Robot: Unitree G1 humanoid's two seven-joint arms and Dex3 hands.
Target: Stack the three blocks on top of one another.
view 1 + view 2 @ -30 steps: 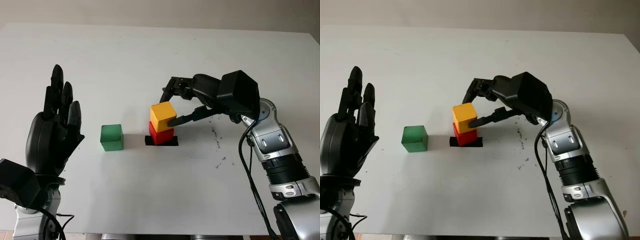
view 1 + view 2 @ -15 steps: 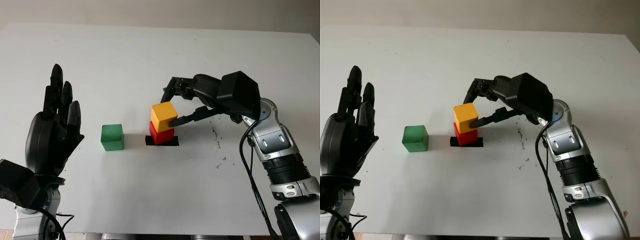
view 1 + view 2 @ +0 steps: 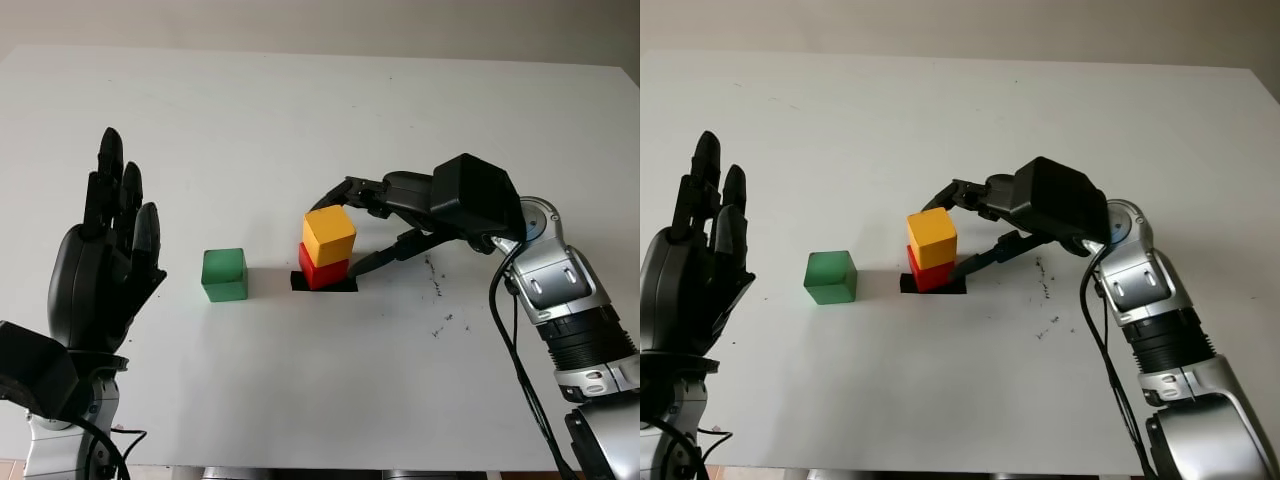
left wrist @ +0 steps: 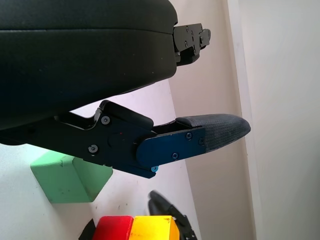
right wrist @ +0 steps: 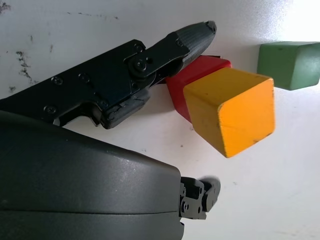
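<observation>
Yellow block (image 3: pixel 328 235) sits on red block (image 3: pixel 322 270), skewed, over a black mark (image 3: pixel 344 284) mid-desk (image 3: pixel 300 120). Right hand (image 3: pixel 345 228) is just right of the stack, fingers either side of it, lower finger by the red block; it grips nothing, open. Green block (image 3: pixel 224 274) stands apart, left of the stack. Left hand (image 3: pixel 105 260) is raised at far left, open, nothing held.

One block (image 3: pixel 328 235) sits on another (image 3: pixel 322 272). A third block (image 3: pixel 224 274) stands alone on the table (image 3: pixel 300 120), to their left.
</observation>
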